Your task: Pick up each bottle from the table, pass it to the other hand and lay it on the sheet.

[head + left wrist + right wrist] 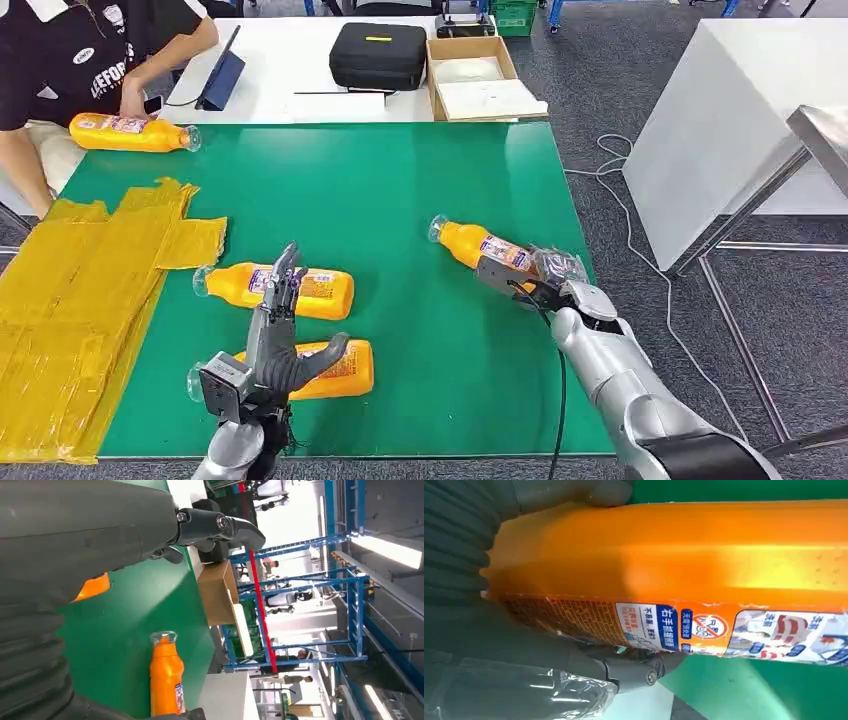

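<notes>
An orange bottle (478, 245) with a clear cap and a printed label lies toward the right side of the green table mat (400, 180), its base end gripped by the right hand (545, 282), whose fingers wrap its body in the right wrist view. The left hand (283, 345) is raised over the near left part of the mat with its fingers spread and holding nothing, above two more orange bottles (320, 292) (345, 372) lying on their sides. A crumpled yellow sheet (70, 300) covers the table's left edge, and at the far left corner a person's hand (131, 100) rests by a fourth orange bottle (125, 133).
</notes>
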Tool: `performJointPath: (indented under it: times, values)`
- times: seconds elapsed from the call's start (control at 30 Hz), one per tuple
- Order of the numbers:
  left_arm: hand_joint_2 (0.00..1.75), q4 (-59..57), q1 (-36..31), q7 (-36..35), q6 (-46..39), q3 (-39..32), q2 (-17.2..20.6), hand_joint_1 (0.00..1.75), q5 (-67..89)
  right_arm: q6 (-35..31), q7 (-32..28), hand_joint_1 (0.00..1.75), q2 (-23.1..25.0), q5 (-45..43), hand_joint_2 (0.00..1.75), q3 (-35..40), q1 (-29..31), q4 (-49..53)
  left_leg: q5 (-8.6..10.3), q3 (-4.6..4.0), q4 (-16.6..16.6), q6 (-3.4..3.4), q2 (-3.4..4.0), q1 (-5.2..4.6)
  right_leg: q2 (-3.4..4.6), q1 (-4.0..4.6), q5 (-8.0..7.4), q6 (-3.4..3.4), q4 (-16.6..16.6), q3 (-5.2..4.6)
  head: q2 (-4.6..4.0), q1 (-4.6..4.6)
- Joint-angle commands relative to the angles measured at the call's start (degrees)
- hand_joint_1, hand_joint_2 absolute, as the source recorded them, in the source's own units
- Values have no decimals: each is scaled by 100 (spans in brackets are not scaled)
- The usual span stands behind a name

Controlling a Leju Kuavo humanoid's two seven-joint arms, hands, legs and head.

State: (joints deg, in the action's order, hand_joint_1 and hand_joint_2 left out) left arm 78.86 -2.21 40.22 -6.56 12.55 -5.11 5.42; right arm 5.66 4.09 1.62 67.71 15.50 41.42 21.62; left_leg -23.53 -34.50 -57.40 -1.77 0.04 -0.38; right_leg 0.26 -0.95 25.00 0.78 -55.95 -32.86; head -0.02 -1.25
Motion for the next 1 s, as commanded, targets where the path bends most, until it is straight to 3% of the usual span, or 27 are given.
performJointPath:
  times: [0.03, 0.1, 0.23, 0.33, 0.47, 0.57, 0.6, 0.67, 0.7, 0.8, 1.0]
  values:
    - [175, -205, -80, -22, -164, 166, 215, 0, -147, -629, -121, 175, 90, -205, 175, -251, -66, -164, 1, 16, 9, 23, -13, 5, -15, 5, 0, -14, 14, 22, 0, 0]
    - [175, -126, -3, -22, -224, 152, 228, 0, -160, -1209, -303, 175, 175, -465, 175, -452, -189, 110, -1, 12, 7, 17, -4, 4, -5, 4, 0, -10, 9, 14, 0, 0]
    - [175, -126, -3, -22, -224, 152, 228, 0, -160, -1209, -303, 175, 175, -465, 175, -452, -189, 110, -1, -3, 2, 11, -1, -1, -2, -2, 1, -6, -2, 0, 0, 0]
    - [175, 126, 254, -22, -354, 96, 220, 0, -107, -2411, -970, 175, 346, -1075, 175, -822, -659, 951, -4, -2, 3, 16, 3, 3, 3, 2, 1, -10, 3, 4, 0, 0]
    - [175, 511, 584, -22, -523, 4, 157, 0, 97, -3537, -2168, 175, 644, -2675, 175, -966, -1944, 3398, -8, -10, 3, 15, 8, 4, 8, 3, 4, -9, 1, 2, 0, -2]
    - [175, 682, 747, -22, -402, -128, 17, 0, 398, -4113, -2812, 175, 673, -3832, 175, -410, -2818, 4797, -12, -6, 3, 18, -8, 7, -8, 7, 13, -11, 4, 5, 0, -2]
    - [175, 716, 746, -23, -341, -94, 13, 0, 480, -4264, -3270, 175, 722, -4301, 175, -260, -3050, 5167, -15, 1, 4, 23, -19, 6, -18, 6, 19, -14, 4, 14, 0, 2]
    - [175, 732, 700, -67, -249, -1, 23, 0, 564, -4443, -3579, 175, 746, -4507, 175, -79, -3200, 5316, -15, -12, 0, 20, -18, 7, -15, 7, 18, -12, 1, 0, 0, 2]
    - [175, 710, 618, -65, -223, 113, 38, 0, 652, -4548, -4068, 175, 752, -4817, 175, 104, -3238, 5326, -11, -28, 1, 16, -29, 5, -25, 6, 16, -9, 0, -13, 0, 0]
    - [175, 651, 411, -145, -101, 378, 63, 0, 792, -4442, -4409, 175, 781, -5005, 175, 394, -3138, 5074, -14, -32, -2, 21, -19, 6, -14, 7, 12, -11, -4, -25, 0, 2]
    - [175, 616, -89, -440, 243, 876, 2, 0, 947, -4142, -4409, 175, 829, -5286, 175, 1347, -2455, 3801, -2, -32, 2, 22, -25, 6, -21, 6, 4, -11, 1, -26, 0, 0]
